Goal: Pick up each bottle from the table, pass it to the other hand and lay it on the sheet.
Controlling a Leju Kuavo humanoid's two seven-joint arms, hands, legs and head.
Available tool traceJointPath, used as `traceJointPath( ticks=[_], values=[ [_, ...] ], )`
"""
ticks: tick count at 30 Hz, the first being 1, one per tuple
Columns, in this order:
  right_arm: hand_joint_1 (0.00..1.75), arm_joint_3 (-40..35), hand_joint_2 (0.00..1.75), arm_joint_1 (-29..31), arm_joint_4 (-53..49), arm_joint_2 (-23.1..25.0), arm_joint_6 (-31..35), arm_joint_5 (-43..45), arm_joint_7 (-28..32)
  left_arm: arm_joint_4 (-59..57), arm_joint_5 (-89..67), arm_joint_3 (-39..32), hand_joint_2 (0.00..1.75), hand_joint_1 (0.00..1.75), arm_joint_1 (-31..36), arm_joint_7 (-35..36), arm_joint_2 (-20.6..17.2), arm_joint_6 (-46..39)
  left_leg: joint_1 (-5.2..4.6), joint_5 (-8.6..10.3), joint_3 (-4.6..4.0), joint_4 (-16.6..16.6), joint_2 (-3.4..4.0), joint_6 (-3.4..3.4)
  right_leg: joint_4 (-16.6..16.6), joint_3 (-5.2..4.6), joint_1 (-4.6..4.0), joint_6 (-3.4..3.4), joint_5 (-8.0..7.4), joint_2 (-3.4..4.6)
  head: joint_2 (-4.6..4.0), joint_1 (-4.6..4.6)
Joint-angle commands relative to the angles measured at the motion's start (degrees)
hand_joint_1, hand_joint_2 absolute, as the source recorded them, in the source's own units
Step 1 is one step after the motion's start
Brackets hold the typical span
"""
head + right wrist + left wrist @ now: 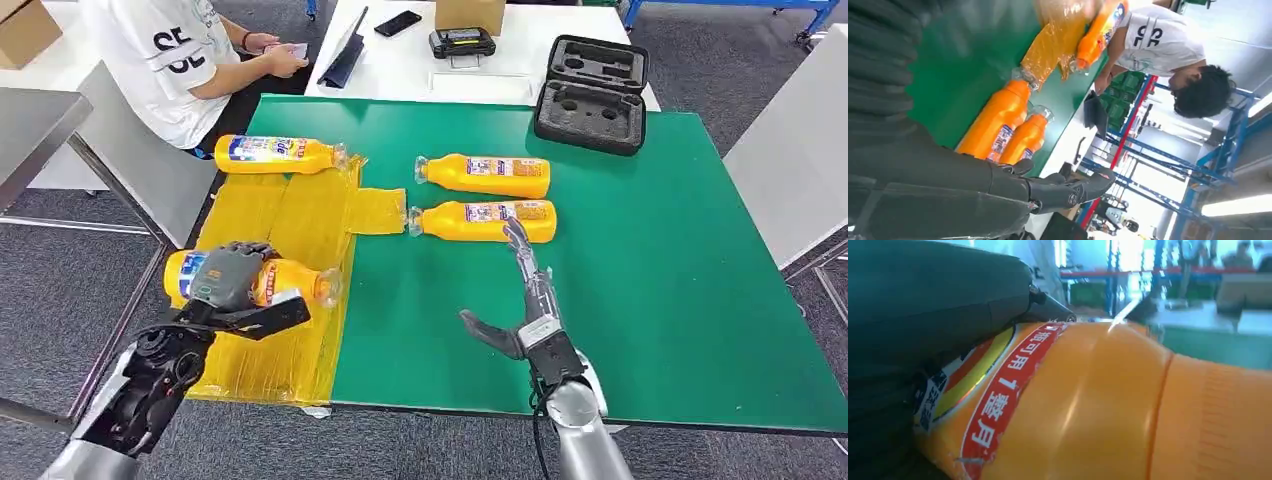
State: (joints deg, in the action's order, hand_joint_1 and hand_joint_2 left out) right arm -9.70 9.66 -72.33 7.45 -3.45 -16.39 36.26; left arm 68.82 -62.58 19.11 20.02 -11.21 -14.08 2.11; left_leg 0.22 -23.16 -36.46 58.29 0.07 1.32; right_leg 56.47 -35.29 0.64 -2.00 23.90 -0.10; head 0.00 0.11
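The green table (640, 270) took most of the scene, and a yellow sheet (300, 215) covered its left part, with a narrow strip reaching to the right toward the middle. Behind the green table stood a white table (400, 62), and a person in a white shirt (165, 55) sat at the far left beside it. On the far edge of the green table, to the right, lay an open black case (592, 92) with foam inside. Four orange bottles were on their sides. The far-left bottle (280, 154) rested on the far end of the sheet. The near-left bottle (255, 278) was in the air above the near part of the sheet, and the left hand (232, 275) was over it with fingers curled around its body, holding it. Two more were on the bare green surface near the middle: the farther middle bottle (487, 175) and the nearer middle bottle (485, 220), parallel and close to each other, with caps pointing left toward the strip. The right hand (525, 300) was stretched out flat, thumb spread to the left, holding nothing; its fingertips (516, 232) were high above the table.
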Motion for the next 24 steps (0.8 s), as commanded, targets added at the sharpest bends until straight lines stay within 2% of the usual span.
traceJointPath(
  ticks=[1, 2, 6, 13, 19, 24],
  values=[
    [0.00, 2.01, 1.75, 0.43, 0.67, 0.25, -0.40, 0.82, 0.11, -20.04, 0.65, 10.51, 1.75, 1.50, 12.79, -1.46, -0.10, 4.22, 0.04, -0.07, 0.35, -0.06, -0.25, -0.08, -0.04, 0.41, -0.04, 0.09, 0.16, -0.24, 0.00, -0.02],
    [0.00, 1.91, 1.75, 0.69, 1.21, 0.19, -0.39, 0.81, 0.11, -21.99, 0.59, 12.37, 1.75, 1.59, 14.05, -1.49, 0.38, 4.50, 0.02, -0.02, 0.25, -0.05, -0.28, -0.08, -0.03, 0.33, -0.02, 0.06, 0.12, -0.27, 0.00, 0.00],
    [0.00, 1.47, 1.75, 2.08, 3.58, 0.25, -0.53, 0.91, 0.11, -26.46, 0.37, 15.88, 1.75, 1.64, 18.11, -1.73, 0.52, 7.98, 0.03, 0.01, 0.16, -0.03, -0.23, -0.08, -0.02, 0.23, -0.02, 0.04, 0.09, -0.22, 0.00, 0.00],
    [0.00, 1.47, 1.75, 2.08, 3.58, 0.25, -0.53, 0.91, 0.11, -26.46, 0.37, 15.88, 1.75, 1.64, 18.11, -1.73, 0.52, 7.98, 0.03, 0.01, 0.16, -0.03, -0.23, -0.08, -0.02, 0.23, -0.02, 0.04, 0.09, -0.22, 0.00, 0.00],
    [0.00, 0.60, 1.75, 3.19, 6.02, 0.53, -0.51, 0.90, 0.11, -30.66, 1.23, 17.85, 1.75, 1.55, 22.46, -2.63, -0.28, 10.59, 0.07, -0.09, 0.37, 0.00, -0.28, -0.11, -0.02, 0.47, -0.06, 0.08, 0.19, -0.27, 0.00, -0.02],
    [0.00, 0.61, 1.75, 3.17, 6.00, 0.48, -0.53, 0.91, 0.12, -30.72, 1.18, 17.94, 1.75, 1.55, 22.24, -2.56, -0.25, 10.52, 0.03, -0.02, 0.13, -0.02, -0.03, -0.09, -0.01, 0.16, -0.04, 0.04, 0.04, 0.00, 0.00, 0.02]
  ],
)
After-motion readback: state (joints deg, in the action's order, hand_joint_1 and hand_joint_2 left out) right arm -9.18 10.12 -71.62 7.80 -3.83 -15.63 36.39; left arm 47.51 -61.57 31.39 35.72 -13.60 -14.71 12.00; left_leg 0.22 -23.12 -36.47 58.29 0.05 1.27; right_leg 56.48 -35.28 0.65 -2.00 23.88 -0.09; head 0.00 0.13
